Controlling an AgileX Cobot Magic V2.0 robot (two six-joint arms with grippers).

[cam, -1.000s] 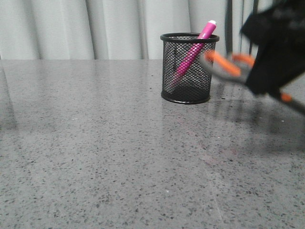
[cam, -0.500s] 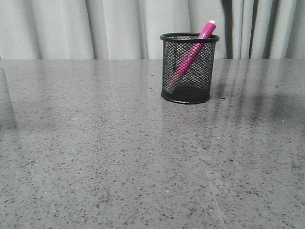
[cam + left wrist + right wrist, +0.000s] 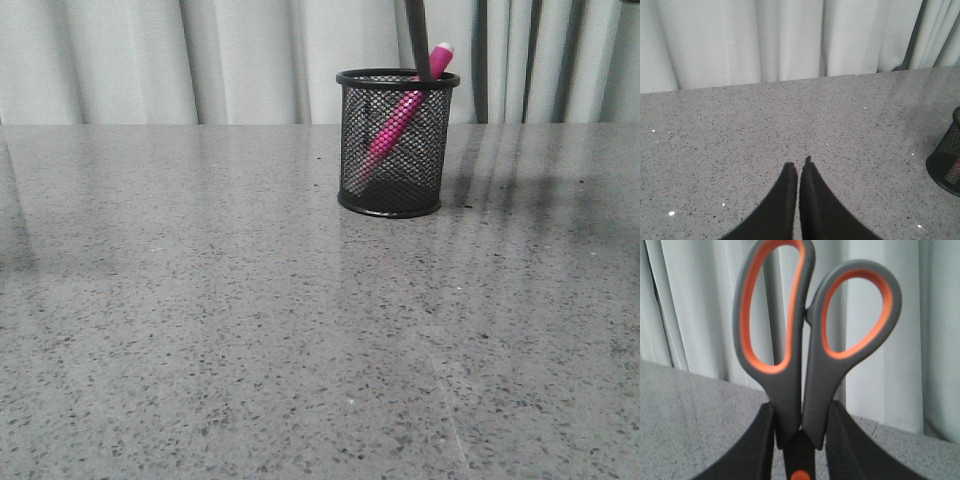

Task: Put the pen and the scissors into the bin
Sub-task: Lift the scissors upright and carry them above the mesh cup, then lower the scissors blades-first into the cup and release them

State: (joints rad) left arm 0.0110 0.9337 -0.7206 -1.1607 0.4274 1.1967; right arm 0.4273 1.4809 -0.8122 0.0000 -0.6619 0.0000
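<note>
The bin (image 3: 390,150), a black wire-mesh cup, stands on the grey table towards the back. The pink pen (image 3: 405,110) leans inside it, its whitish cap above the rim. The scissors' dark blade (image 3: 418,40) comes down from the top of the front view to the bin's mouth, next to the pen's cap. In the right wrist view my right gripper (image 3: 800,412) is shut on the scissors (image 3: 812,385) just above the orange pivot dot, with the orange-lined loops pointing away from the fingers. My left gripper (image 3: 799,169) is shut and empty over bare table, with the bin (image 3: 946,162) off to its side.
The grey speckled table (image 3: 250,330) runs to pale curtains (image 3: 200,60) at the back. Neither arm shows in the front view; only the blade shows.
Earlier the right gripper held the scissors tilted to the right of the bin. It then left the front view. Now the blade hangs down from above at the bin's mouth.
</note>
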